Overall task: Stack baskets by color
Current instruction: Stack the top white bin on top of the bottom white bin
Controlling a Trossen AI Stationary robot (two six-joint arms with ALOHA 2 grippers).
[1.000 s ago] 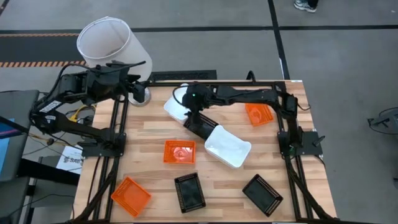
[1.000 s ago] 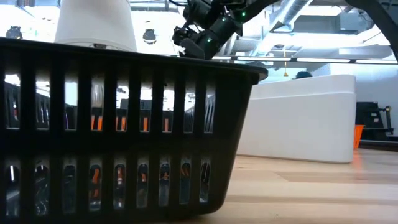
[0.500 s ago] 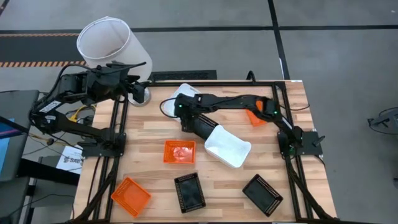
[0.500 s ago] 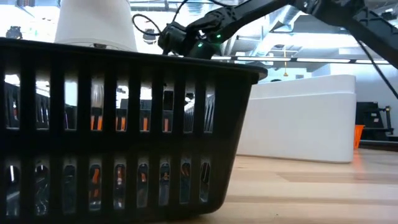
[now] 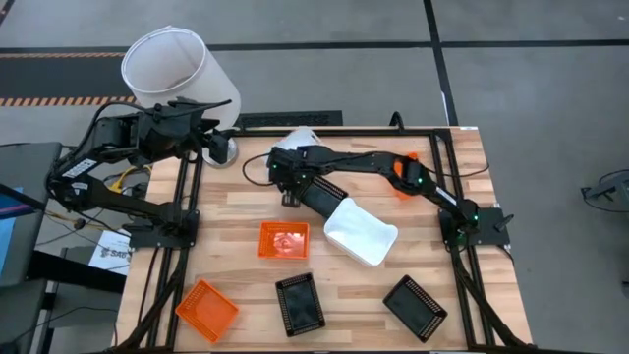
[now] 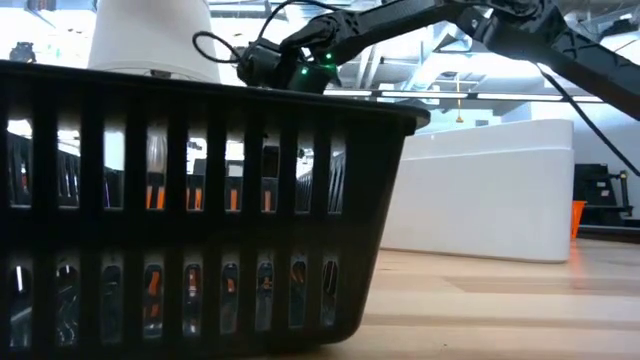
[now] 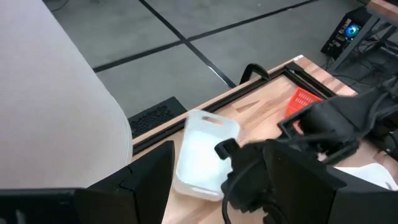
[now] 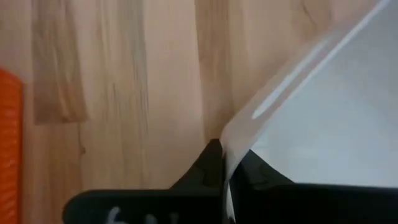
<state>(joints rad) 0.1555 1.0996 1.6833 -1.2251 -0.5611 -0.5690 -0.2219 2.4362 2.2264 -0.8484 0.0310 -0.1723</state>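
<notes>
My right gripper (image 5: 285, 183) reaches across the far middle of the table and is shut on a white basket (image 5: 297, 142), which also shows in the left wrist view (image 7: 198, 152). A second white basket (image 5: 362, 232) lies with one end on a black basket (image 5: 316, 202) under my right arm. Two orange baskets (image 5: 283, 240) (image 5: 206, 310) and two black ones (image 5: 300, 301) (image 5: 414, 307) rest flat nearer the front. Another orange basket (image 5: 403, 180) is partly hidden by the arm. My left gripper (image 7: 224, 186) stands open at the far left corner, above the table. My right gripper pinches the white basket's rim (image 8: 232, 144) between its two fingers, one finger (image 8: 258, 175) on the basket's inner side and one (image 8: 204, 165) outside over the wood. The fingers slant down from the table's right side. I cannot tell whether the basket rests on the table.
A big white lampshade (image 5: 167, 67) stands off the far left corner beside my left arm. In the low view a black basket (image 6: 200, 200) fills the foreground and hides my right gripper. Bare wood shows along the table's left side.
My right gripper has gone toward the table's left edge and down, tipping more steeply downward, and has arrived at the near rim of the far white basket.
</notes>
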